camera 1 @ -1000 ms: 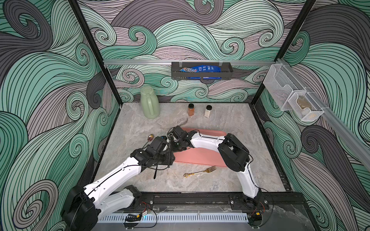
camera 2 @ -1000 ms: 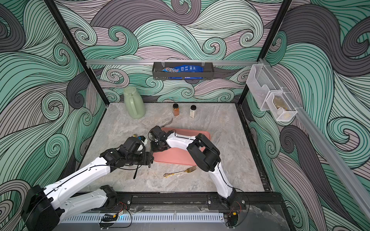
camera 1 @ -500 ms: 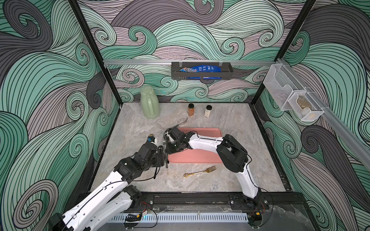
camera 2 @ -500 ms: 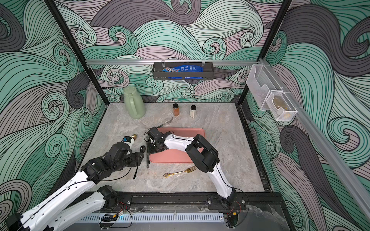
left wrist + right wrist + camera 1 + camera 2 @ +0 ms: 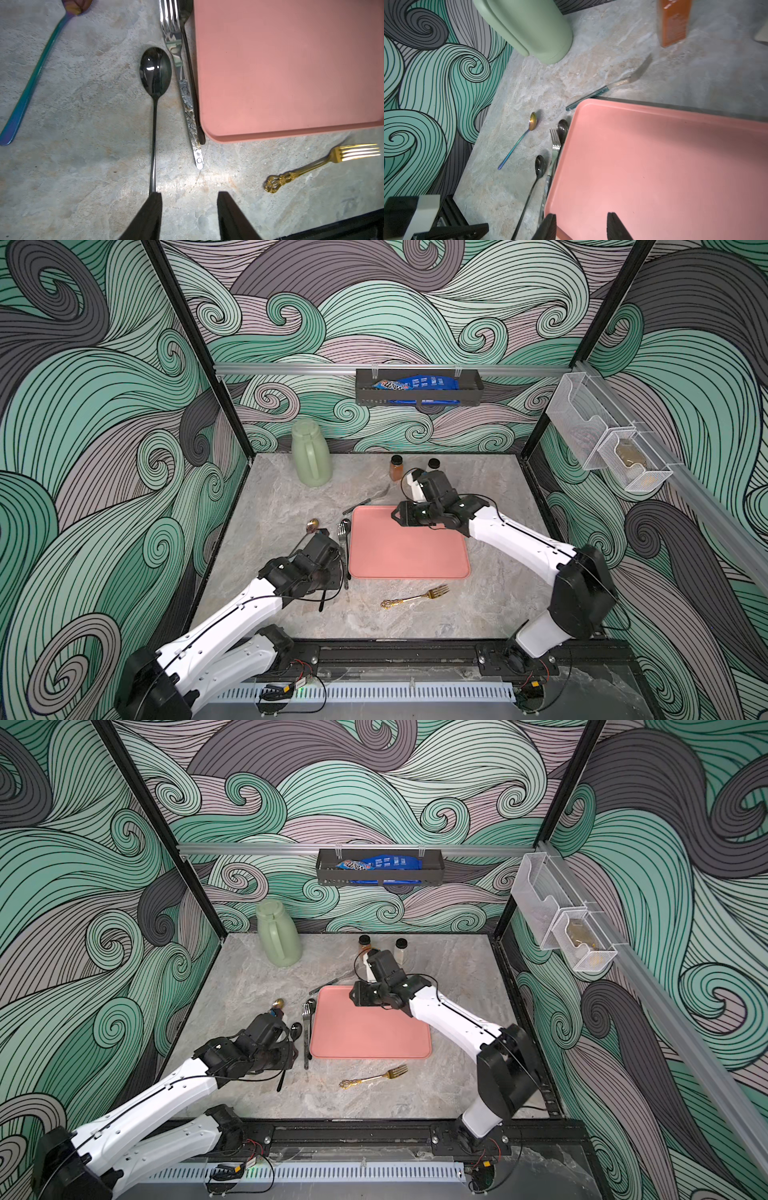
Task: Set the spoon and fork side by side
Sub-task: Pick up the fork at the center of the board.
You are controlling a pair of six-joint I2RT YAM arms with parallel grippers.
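Black spoon [image 5: 154,70] lies flat on the marble tabletop [image 5: 83,104], just beside the silver fork [image 5: 176,51] along the pink tray [image 5: 291,62]. Light, stiff and probably slick, it is best pinched across its thin handle. Left gripper [image 5: 189,196] and right gripper [image 5: 581,217] both gape, empty.

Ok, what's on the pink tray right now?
Nothing: the tray looks bare. The right gripper hangs over its far corner and covers a small patch in both top views; its wrist view shows bare pink there too.
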